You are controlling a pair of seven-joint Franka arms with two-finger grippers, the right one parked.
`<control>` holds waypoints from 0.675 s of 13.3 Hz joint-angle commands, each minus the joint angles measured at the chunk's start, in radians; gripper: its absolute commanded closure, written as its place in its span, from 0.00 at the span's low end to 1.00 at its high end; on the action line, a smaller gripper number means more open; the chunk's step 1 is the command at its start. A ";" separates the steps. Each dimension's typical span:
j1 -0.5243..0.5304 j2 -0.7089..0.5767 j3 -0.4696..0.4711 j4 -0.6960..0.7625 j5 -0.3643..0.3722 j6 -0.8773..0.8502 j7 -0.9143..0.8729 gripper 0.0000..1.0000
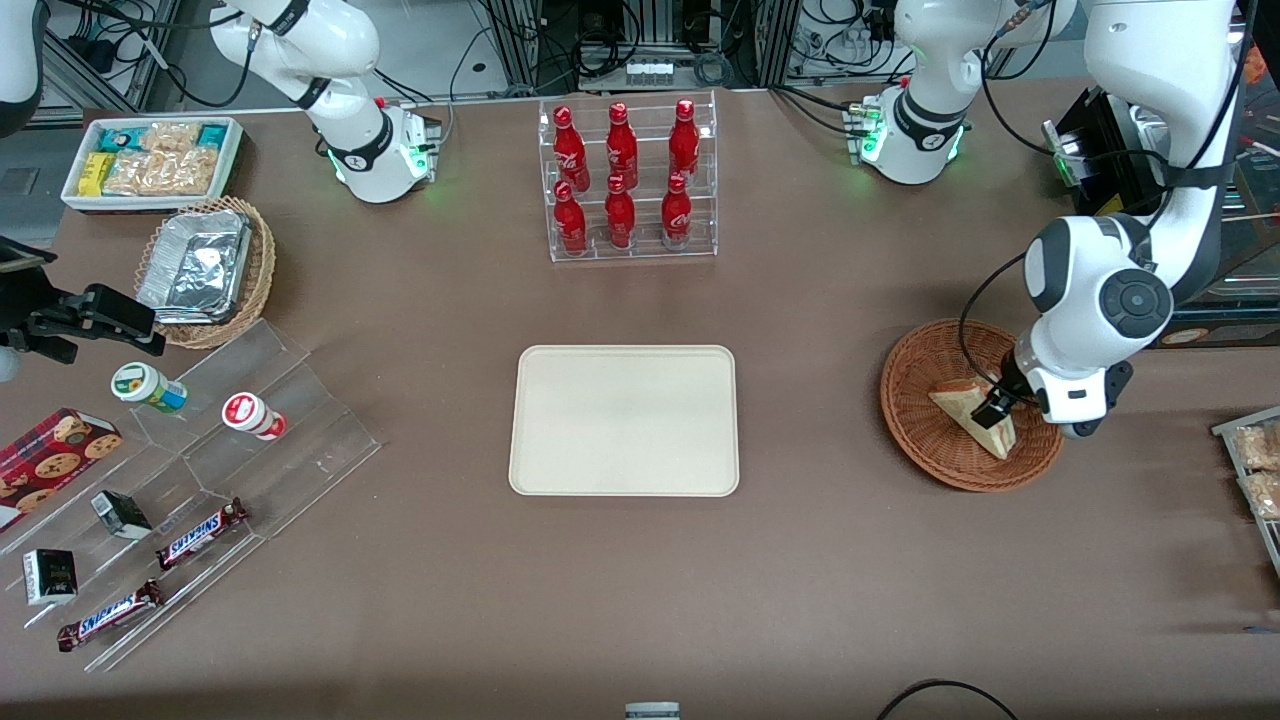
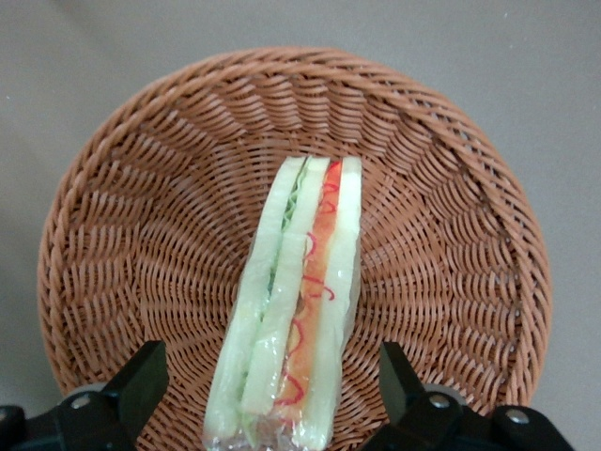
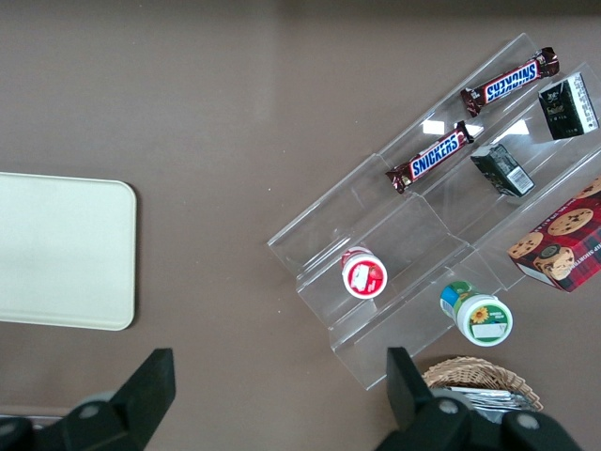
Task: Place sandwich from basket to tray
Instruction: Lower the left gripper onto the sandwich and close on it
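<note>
Sandwich (image 2: 296, 310) held in basket (image 2: 141, 207), wrapped (pale bread, green and red-orange layers). Tray (image 1: 624, 420) bare. Tool (image 2: 272, 390) spread wide astride sandwich, nothing gripped.

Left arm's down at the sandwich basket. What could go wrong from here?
1. The claw is open, straddling the sandwich, which stands on edge in clear wrap; closing could squash the soft bread or slip on the film.
2. The basket is light wicker and might lift or drag along.
3. The tray sits mid-table, away from the basket, so a weak grip could drop it.
</note>
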 commanded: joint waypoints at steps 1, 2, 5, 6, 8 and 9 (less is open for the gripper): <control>-0.009 0.002 0.001 -0.019 0.009 0.029 -0.025 0.00; -0.009 0.007 0.001 -0.021 0.009 0.029 -0.027 0.01; -0.010 0.011 0.001 -0.015 0.009 0.031 -0.074 0.82; -0.010 0.011 0.001 -0.015 0.009 0.029 -0.076 0.98; -0.009 0.007 0.001 -0.010 0.009 0.021 -0.076 1.00; -0.007 0.002 0.001 -0.007 0.009 0.017 -0.074 1.00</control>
